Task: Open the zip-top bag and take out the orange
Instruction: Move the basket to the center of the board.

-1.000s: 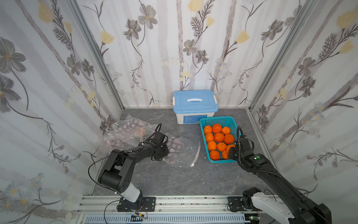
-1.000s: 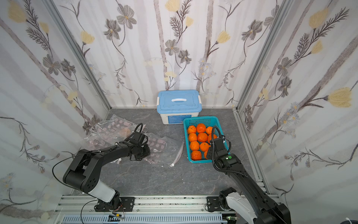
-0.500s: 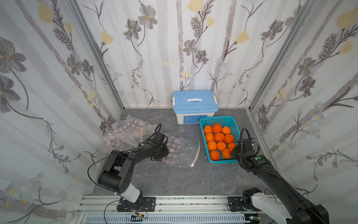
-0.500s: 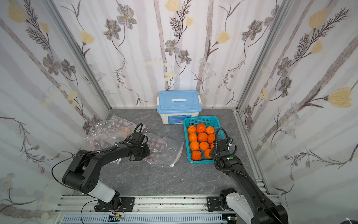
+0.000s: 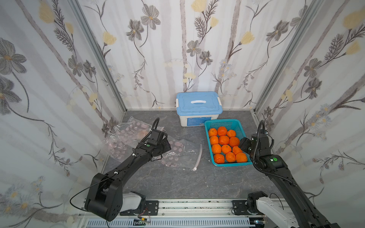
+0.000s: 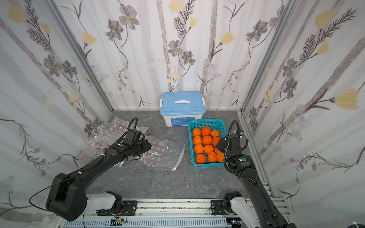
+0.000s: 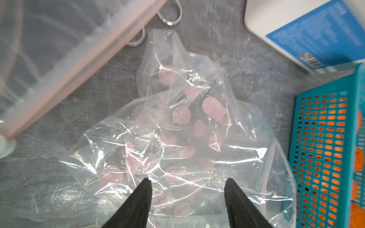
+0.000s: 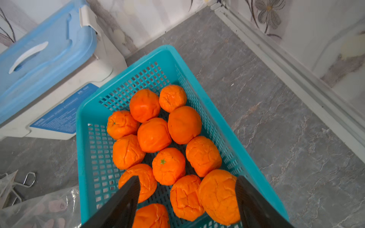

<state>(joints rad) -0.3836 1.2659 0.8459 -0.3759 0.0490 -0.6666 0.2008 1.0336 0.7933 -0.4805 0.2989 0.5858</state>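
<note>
In the wrist views, the left gripper (image 7: 188,178) is hanging open and empty over the zip-top bag (image 7: 177,122) beside the teal basket (image 7: 324,138), the right gripper (image 8: 187,176) the same over its oranges (image 8: 154,135).

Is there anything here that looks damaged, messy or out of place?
Two things. The oranges in the basket have creased, cracked skins, as if squashed. Across the table, clear spotted bags lie crumpled in a heap by the wall, and another bag sprawls before the open left hand.

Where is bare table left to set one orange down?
Free: the table strip between the rail and the flat bag and basket; a smaller patch between the box and that bag. Crowded: the bag pile and the basket of oranges.
</note>
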